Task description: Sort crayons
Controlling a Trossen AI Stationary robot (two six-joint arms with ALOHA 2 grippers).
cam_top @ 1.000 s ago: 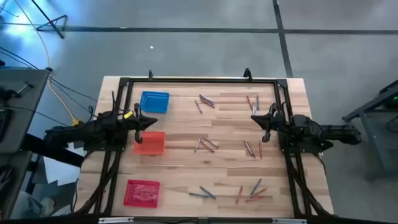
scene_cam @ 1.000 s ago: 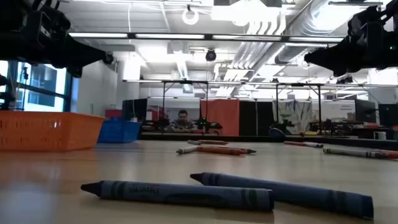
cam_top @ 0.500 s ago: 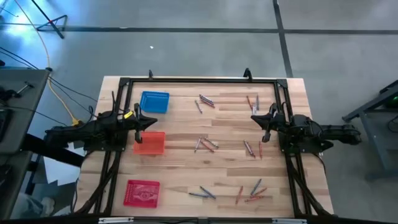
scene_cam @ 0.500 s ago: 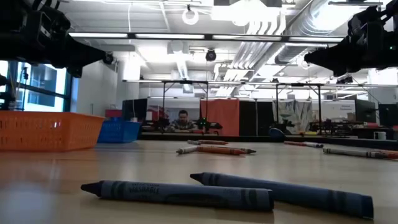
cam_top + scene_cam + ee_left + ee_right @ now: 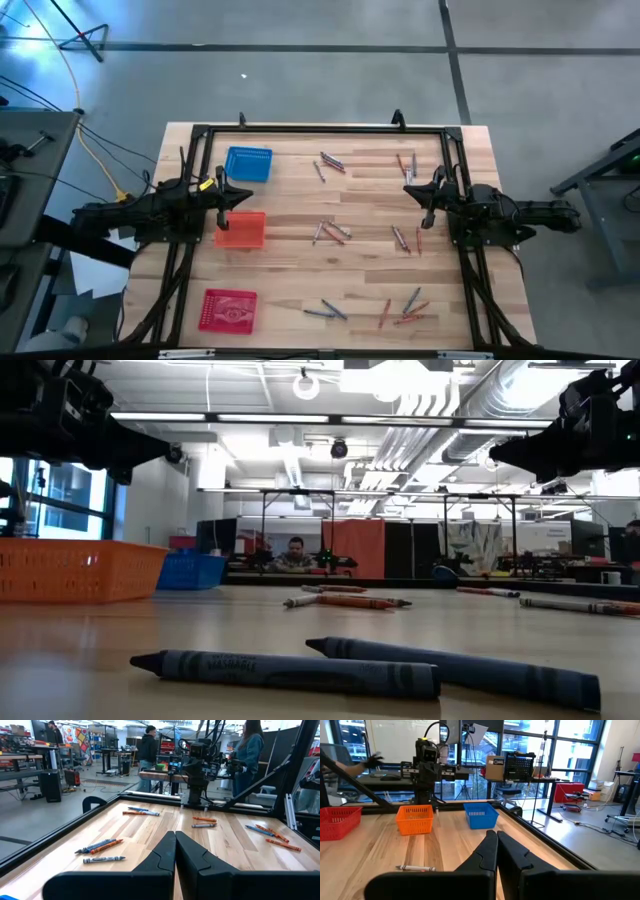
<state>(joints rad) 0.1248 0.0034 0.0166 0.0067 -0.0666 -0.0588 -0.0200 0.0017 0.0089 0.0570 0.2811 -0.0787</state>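
Crayons (image 5: 331, 232) lie scattered over the wooden counter (image 5: 300, 290), all to the right of the orange basket (image 5: 241, 230); nearest the front edge sit two small clusters, then a middle group level with that basket, then more toward the back; red basket (image 5: 229, 308) sits in front of the orange one, blue basket (image 5: 248, 164) behind it; left gripper (image 5: 221, 195) hovers beside the orange basket, jaws closed and empty; right gripper (image 5: 425, 194) hangs opposite, well apart, jaws closed on nothing.
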